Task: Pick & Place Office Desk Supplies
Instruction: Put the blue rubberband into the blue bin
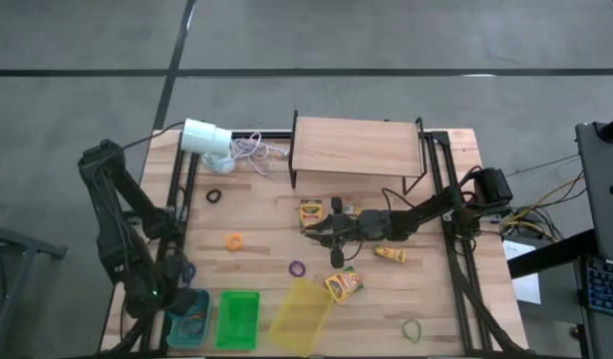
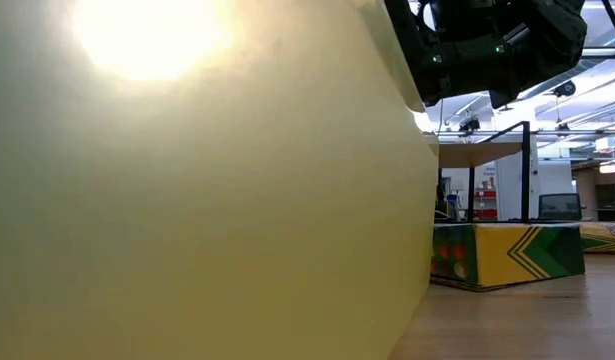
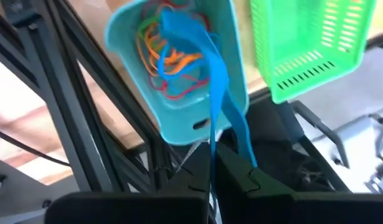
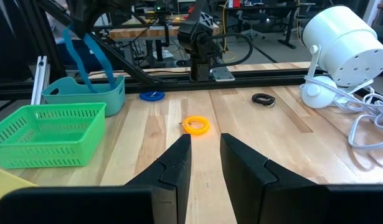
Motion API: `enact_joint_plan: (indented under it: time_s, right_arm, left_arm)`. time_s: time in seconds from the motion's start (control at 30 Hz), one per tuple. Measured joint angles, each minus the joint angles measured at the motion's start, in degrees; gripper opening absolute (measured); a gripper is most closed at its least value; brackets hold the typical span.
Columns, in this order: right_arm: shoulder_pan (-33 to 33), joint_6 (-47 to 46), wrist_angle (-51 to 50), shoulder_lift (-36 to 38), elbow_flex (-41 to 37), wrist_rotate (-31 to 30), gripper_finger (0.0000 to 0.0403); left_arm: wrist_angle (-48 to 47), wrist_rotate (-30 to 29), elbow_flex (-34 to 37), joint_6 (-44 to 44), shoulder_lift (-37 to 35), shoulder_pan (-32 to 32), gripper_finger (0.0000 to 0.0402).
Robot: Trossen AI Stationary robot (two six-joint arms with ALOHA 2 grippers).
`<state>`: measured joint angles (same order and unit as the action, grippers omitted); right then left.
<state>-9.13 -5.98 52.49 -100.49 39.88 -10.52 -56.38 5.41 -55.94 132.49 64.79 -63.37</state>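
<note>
My left gripper (image 3: pixel 211 177) pinches a blue rubber band (image 3: pixel 219 93) over the teal bin (image 3: pixel 179 118), already holding several; loops and crayon boxes (image 1: pixel 343 285) remain scattered.

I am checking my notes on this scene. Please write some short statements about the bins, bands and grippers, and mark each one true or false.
1. The left gripper is shut on a blue rubber band. True.
2. The teal bin is empty. False: it holds coloured bands.
3. The right gripper holds the orange band. False: its fingers are apart with nothing between them, and the band lies on the table beyond.
4. The green basket sits between the teal bin and the yellow bin. True.
</note>
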Motion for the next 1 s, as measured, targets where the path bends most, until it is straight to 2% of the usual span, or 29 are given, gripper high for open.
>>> enact_joint_plan:
  time_s: [0.43, 0.77, 1.0]
  right_arm:
    - [0.0, 0.0, 0.0, 0.0, 0.0, 0.0, 0.0084]
    - [0.0, 0.0, 0.0, 0.0, 0.0, 0.0, 0.0084]
    - [0.0, 0.0, 0.0, 0.0, 0.0, 0.0, 0.0084]
  left_arm:
    - [-1.1, 0.6, 1.7, 1.0, 6.6, 0.0, 0.0015]
    - [12.0, 0.7, 9.9, 4.1, 11.8, 0.0, 0.0015]
    - [16.6, 4.0, 13.8, 5.4, 12.0, 0.2, 0.0015]
